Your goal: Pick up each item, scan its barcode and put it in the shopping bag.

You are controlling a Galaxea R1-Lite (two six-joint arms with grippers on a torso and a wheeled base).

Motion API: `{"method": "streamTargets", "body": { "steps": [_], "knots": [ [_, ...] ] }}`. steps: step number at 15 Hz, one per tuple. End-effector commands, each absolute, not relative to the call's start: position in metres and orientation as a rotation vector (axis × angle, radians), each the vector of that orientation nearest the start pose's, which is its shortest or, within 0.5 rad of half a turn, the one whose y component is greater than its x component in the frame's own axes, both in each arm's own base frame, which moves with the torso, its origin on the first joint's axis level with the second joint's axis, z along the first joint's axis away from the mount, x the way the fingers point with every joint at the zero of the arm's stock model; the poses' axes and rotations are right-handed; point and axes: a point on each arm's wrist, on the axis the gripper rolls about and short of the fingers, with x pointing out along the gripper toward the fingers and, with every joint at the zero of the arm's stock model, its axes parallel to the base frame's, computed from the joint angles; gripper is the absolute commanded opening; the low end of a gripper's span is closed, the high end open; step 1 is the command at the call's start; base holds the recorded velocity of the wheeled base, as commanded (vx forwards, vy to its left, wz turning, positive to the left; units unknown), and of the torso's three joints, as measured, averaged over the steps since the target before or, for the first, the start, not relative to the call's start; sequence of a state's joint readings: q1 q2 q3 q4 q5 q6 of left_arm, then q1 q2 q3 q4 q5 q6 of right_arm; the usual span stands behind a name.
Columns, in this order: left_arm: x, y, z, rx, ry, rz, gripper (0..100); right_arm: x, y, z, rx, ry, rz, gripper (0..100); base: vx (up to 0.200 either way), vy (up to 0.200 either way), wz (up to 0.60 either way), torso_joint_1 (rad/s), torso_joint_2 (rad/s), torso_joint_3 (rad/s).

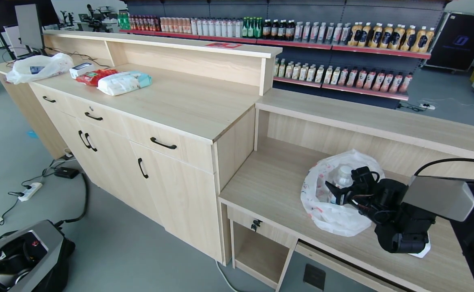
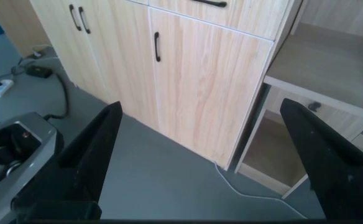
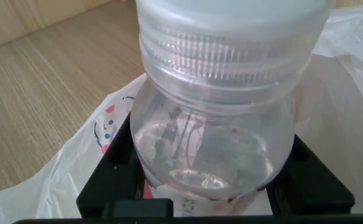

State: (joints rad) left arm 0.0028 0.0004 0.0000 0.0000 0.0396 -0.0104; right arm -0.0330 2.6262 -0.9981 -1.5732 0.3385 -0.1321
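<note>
Items waiting far left on the tall counter [image 1: 188, 101], just past a white plastic bag [image 1: 38, 67] and a small white device [image 1: 80, 69] (scanner maybe, cannot confirm): red packet [image 1: 95, 76] and white-and-teal soft pack [image 1: 124, 82], side by side. Left gripper [image 2: 200, 109] high over the grey floor, facing the cabinet doors [image 2: 200, 74], fingers spread wide, holding nothing. Further right, on the low desk [image 1: 269, 182]: shopping bag [image 1: 334, 215] slumped open, clear bottle [image 1: 343, 175] upright at its mouth. Right gripper [image 1: 344, 190] clamped on the bottle's body, black fingers [image 3: 107, 180] either side below the white cap, bag plastic directly beneath. Cannot tell whether the bottle's base rests inside the bag or hangs just above it. Judged step: bagging the bottle; scan step not checkable from here. Next move calls for: lower until supported, open the fingers, pull up and out without snagging the thin plastic or tipping the bottle. After that, over to the tall counter, well apart from the shopping bag, for the red packet or soft pack; barcode side to be found before scanning.
</note>
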Motion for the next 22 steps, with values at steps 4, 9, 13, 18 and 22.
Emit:
{"method": "streamTargets", "body": {
  "steps": [4, 9, 13, 18, 22],
  "knots": [
    [-0.023, 0.001, 0.075, -0.011, 0.000, 0.043, 100, 0.426, -0.010, -0.042, -0.125, 0.052, 0.304, 0, 0.000, 0.000, 0.00, 0.000, 0.00, 0.000],
    [-0.023, 0.001, 0.075, -0.011, 0.000, 0.043, 100, 0.423, -0.010, -0.044, -0.126, 0.065, 0.303, 0, 0.000, 0.000, 0.00, 0.000, 0.00, 0.000],
    [-0.023, 0.001, 0.075, -0.011, 0.000, 0.043, 100, 0.420, -0.010, -0.044, -0.124, 0.077, 0.304, 100, 0.000, 0.000, 0.00, 0.000, 0.00, 0.000],
    [-0.023, 0.001, 0.075, -0.011, 0.000, 0.043, 100, 0.405, 0.001, 0.043, -0.127, 0.007, 0.324, 100, 0.000, 0.000, 0.00, 0.000, 0.00, 0.000],
    [-0.023, 0.001, 0.075, -0.011, 0.000, 0.043, 100, 0.315, 0.008, 0.190, -0.296, -0.134, 0.323, 100, 0.000, 0.000, 0.00, 0.000, 0.00, 0.000]
  ]
}}
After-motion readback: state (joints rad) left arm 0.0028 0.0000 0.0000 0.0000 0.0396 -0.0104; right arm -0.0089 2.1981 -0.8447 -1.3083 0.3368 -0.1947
